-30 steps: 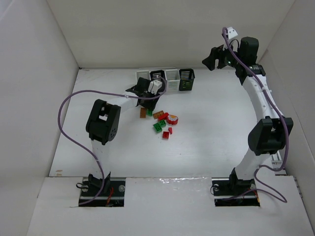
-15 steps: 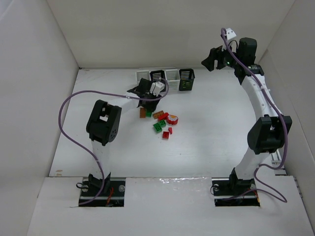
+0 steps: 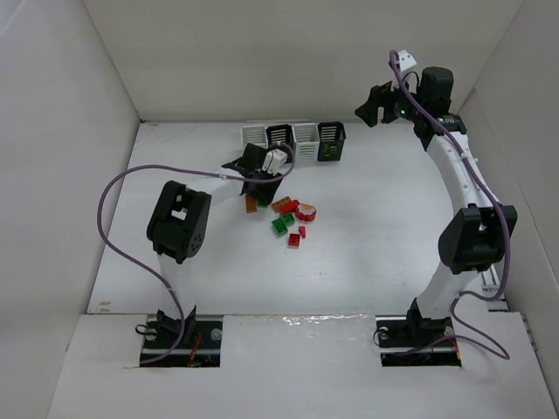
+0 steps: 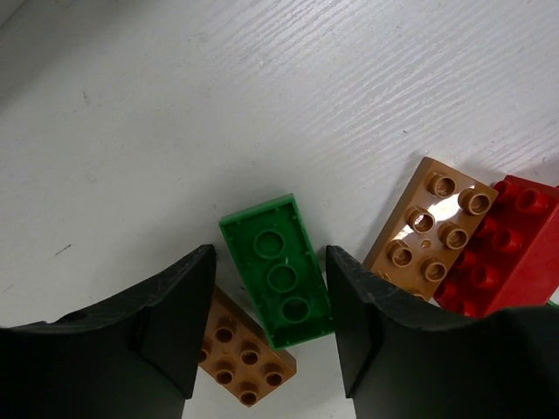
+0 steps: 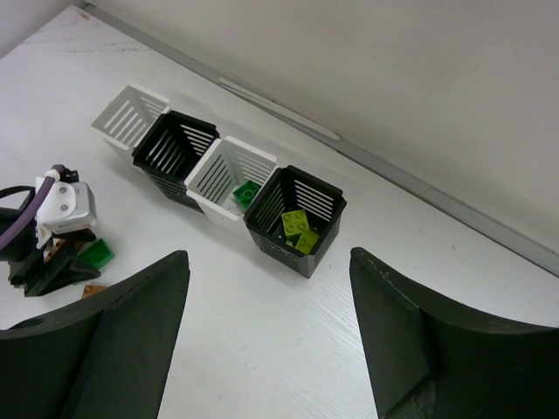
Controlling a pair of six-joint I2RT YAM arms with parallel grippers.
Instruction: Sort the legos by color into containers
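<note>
**Left end effector [image 4: 271,262] spread over a green brick [image 4: 278,284] on the white worktop [image 4: 175,105]**

Its two fingers stand apart, not closed on the green brick, which lies flat between them, hollow side up. An orange brick [image 4: 437,231] lies at 2 o'clock of it, touching a red brick [image 4: 507,249]. A second orange brick [image 4: 240,358] lies at 7 o'clock, partly under a finger. In the top view the pile [image 3: 293,218] spreads toward 4 o'clock from this end effector. Four bins [image 5: 231,170] stand in a row at 12 o'clock of the pile, by the back wall. The third holds a green piece [image 5: 244,192] and the fourth holds yellow-green pieces [image 5: 300,229]. The right end effector [image 5: 262,262] hangs high above the bins, fingers wide apart and empty. The worktop is white board with a fine grain, boxed in by plain white walls [image 3: 70,131].
</note>
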